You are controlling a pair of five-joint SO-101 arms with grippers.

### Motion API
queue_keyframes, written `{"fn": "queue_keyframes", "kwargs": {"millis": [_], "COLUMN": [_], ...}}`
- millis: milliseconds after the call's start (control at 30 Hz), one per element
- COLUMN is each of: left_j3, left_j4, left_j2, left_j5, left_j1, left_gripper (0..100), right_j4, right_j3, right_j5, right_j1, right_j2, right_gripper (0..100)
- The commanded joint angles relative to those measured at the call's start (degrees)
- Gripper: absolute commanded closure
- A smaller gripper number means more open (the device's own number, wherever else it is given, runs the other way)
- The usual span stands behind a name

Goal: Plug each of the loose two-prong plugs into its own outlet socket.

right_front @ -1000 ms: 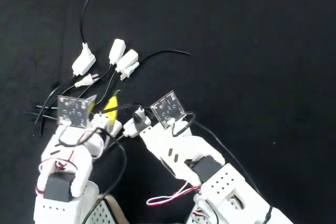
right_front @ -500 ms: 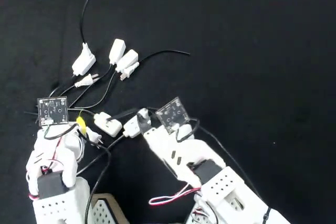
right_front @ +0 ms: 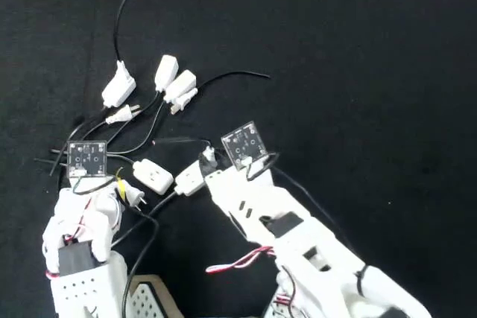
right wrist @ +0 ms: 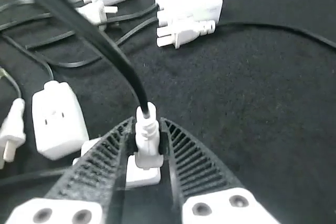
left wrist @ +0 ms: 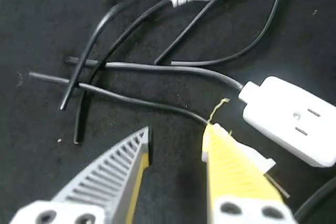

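Observation:
My right gripper (right wrist: 147,132) is shut on a white two-prong plug (right wrist: 146,129) with a black cable, held upright directly over a white outlet socket (right wrist: 140,174); I cannot tell whether the prongs are seated. From above, that gripper (right_front: 208,160) stands at the socket (right_front: 189,178). My left gripper (left wrist: 176,142) is open over black cables, holding nothing. A second socket (left wrist: 294,119) lies just beyond its yellow finger (left wrist: 231,171). A loose plug (right_front: 134,197) lies beside the left gripper (right_front: 112,182).
At the back left lie more sockets (right_front: 119,86) (right_front: 165,71) (right_front: 181,83) and loose plugs (right_front: 121,115) (right_front: 182,100). Black cables (right_front: 97,128) cross beside the left arm. The table's right half is bare black cloth (right_front: 373,94).
My left arm drew back and leftward off the socket it was over, its gripper now open. My right gripper, still holding the plug, shifted slightly and its cable arched up.

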Motion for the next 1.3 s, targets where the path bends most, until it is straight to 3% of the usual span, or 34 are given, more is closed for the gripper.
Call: {"fn": "queue_keyframes", "kwargs": {"millis": [0,300,633,1267], "left_j3": [1.01,1.01,1.01,1.36], "left_j4": [-2.46,-2.37,-2.29,-2.29], "left_j2": [-0.18,-0.09,-0.09,-0.09], "left_j5": [-0.62,-0.62,-0.62,-3.69], "left_j1": [-0.48,-0.48,-0.48,-0.48], "left_gripper": [83,83,83,83], "right_j4": [-4.66,-4.66,-4.84,-4.31], "right_j3": [-2.33,-3.3,-7.52,-6.02], "right_j5": [-0.53,-0.62,-0.44,1.41], "right_j1": [-1.05,-4.48,-2.2,-1.14], "right_j2": [3.03,7.25,15.25,15.69], "right_gripper": [98.7,98.7,98.7,98.7]}}
